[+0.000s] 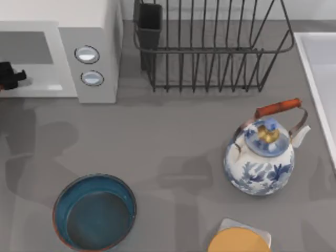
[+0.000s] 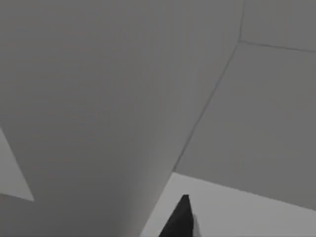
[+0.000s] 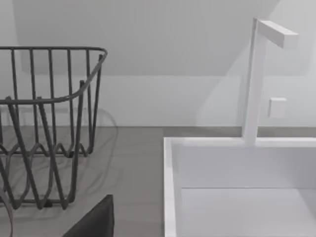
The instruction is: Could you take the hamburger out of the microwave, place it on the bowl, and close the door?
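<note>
The microwave (image 1: 97, 31) stands at the back left, two silver knobs on its front panel. It stands open, its grey inside showing beside the knob panel. My left gripper (image 1: 11, 77) is a dark shape at the microwave's open mouth at the left edge of the top view. In the left wrist view one dark fingertip (image 2: 180, 221) points at plain grey-white surfaces close up. The hamburger is hidden. The teal-blue bowl (image 1: 58, 210) with a reddish rim sits at the front left with nothing in it. A dark fingertip (image 3: 96, 222) of my right gripper shows in the right wrist view.
A black wire dish rack (image 1: 210, 52) stands behind the middle of the table. A blue-and-white kettle (image 1: 260, 160) is at the right. A yellow-orange disc on a grey square (image 1: 239, 242) lies at the front edge. A white sink (image 1: 321, 73) with a faucet (image 3: 256, 79) borders the right.
</note>
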